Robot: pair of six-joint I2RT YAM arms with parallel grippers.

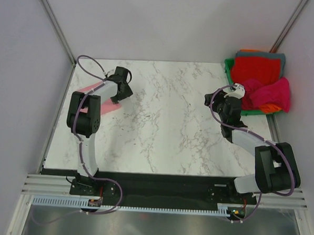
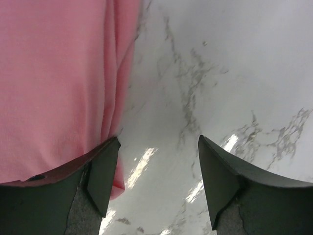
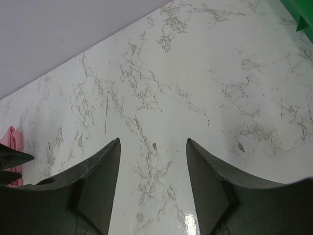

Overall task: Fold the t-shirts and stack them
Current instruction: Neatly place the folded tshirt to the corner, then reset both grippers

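1. Dark finger tips of my L gripper (image 2: 157,142) fill the bottom of the L wrist view. Jaws apart, nothing btwn them but the bare white marble tabletop (image 2: 230,73).
2. Task thing: the light salmon-pink cloth tee (image 2: 54,83), lying flat at the far-left of the table. It sits left of my jaw gap, not in it.
3. My left-hand finger (image 2: 100,176) overlaps the tee's edge; the other finger is over marble only. Touching or hovering, can't tell.
4. Key relation: that edge, w/ a soft fold beside it, runs approx along my pointing direction. So it's parallel to the fingers, not across them.
5. My guess: any pinch from here needs a sidestep left or a wrist turn to get cloth btwn the jaws.
6. Top view: L arm hangs right over the tee and hides its middle. It looks folded down small.
7. R gripper (image 3: 152,142): jaws apart too, empty, marble beneath. The pink tee is just a sliver at the far left edge of the R wrist view, well apart.
8. R sits near the green plastic bin (image 1: 229,66) in the far-right corner. It's heaped w/ a red tee (image 1: 257,67) and a magenta tee (image 1: 274,94), plus bits of an orange tee (image 1: 272,108) and a teal-grey tee (image 1: 280,57).
9. Call: L is far nearer the pink one, R nearer the bin pile.
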